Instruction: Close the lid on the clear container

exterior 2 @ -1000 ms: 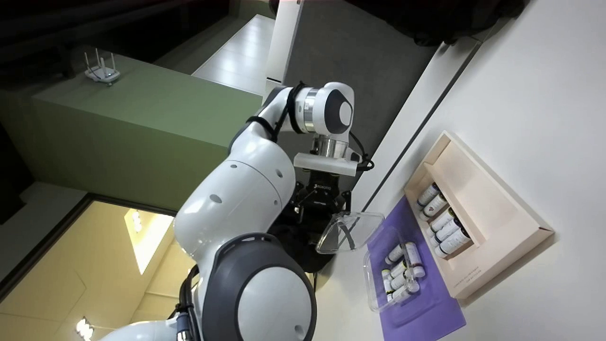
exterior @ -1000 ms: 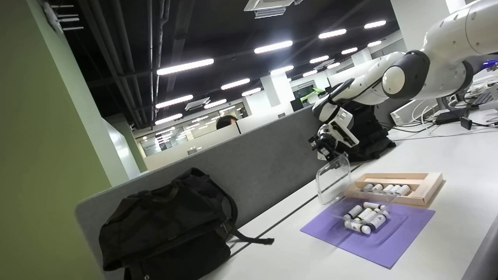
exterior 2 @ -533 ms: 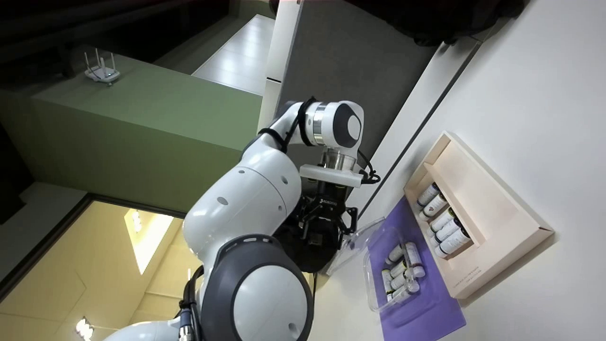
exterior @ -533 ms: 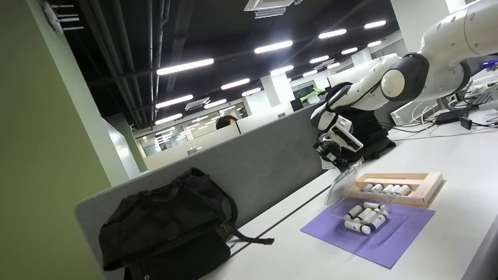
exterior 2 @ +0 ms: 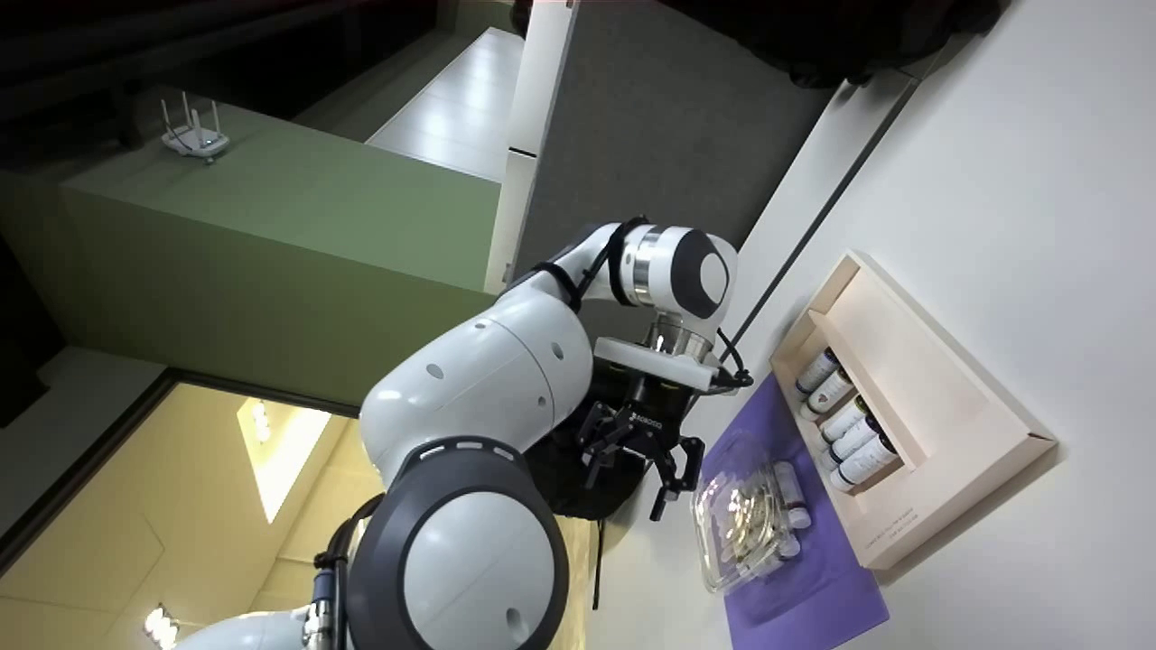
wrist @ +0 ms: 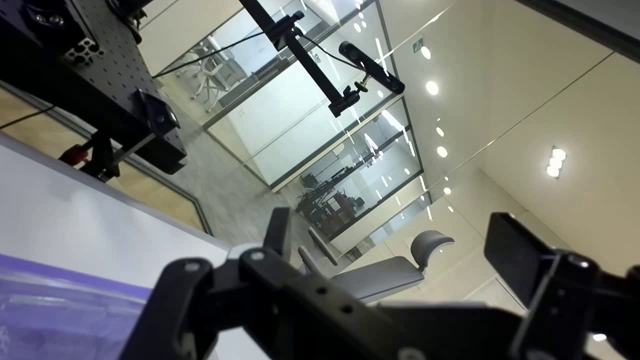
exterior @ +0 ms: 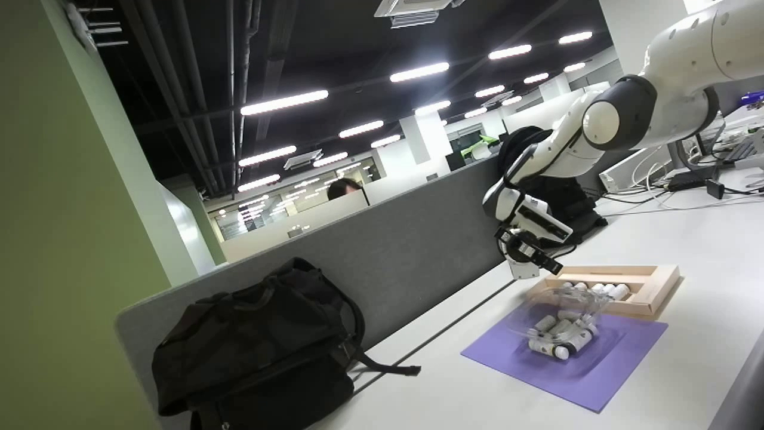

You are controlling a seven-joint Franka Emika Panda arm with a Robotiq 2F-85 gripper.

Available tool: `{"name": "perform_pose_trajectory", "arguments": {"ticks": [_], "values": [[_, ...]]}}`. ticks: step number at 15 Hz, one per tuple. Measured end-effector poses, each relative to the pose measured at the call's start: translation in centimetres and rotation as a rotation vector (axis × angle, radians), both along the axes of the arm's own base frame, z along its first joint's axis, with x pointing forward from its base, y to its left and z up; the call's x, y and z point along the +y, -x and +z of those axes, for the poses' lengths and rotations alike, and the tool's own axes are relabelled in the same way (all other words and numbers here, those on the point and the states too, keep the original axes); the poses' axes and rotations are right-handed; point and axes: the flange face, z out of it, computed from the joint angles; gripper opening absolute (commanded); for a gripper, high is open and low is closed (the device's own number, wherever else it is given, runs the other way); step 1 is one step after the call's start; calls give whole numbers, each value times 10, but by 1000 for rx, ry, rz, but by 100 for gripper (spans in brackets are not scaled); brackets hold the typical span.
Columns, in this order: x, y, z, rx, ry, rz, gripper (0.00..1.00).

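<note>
The clear container (exterior: 588,345) sits on a purple mat (exterior: 632,352) with several small white bottles inside. It also shows in an exterior view (exterior 2: 713,578), and part of it at the lower left of the wrist view (wrist: 55,320). Its clear lid (exterior: 531,313), also seen with bright reflections (exterior 2: 736,516), lies low over the container. I cannot tell whether its edge is fully seated. My gripper (exterior 2: 628,494) is beside and above the container's back edge, apart from the lid. In the wrist view its fingers (wrist: 392,240) are wide apart with nothing between them.
A wooden-framed tray (exterior 2: 948,433) with several bottles stands right beside the mat. A black backpack (exterior: 256,346) leans on the grey partition (exterior: 418,257). Another black backpack (exterior: 561,200) is behind the arm. Cables (exterior: 650,179) lie farther along the white table.
The lid was standing upright, then tilted, and now lies down over the container. My gripper has moved down and toward the container, from behind the lid. It now stands apart from the lid.
</note>
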Motion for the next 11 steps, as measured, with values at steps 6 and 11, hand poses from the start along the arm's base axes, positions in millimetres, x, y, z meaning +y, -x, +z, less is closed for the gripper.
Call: {"name": "perform_pose_trajectory", "arguments": {"ticks": [6, 11], "values": [[-11, -20, 69, -137, 45, -1, 100], [-32, -44, 196, -359, 167, 8, 100]]}}
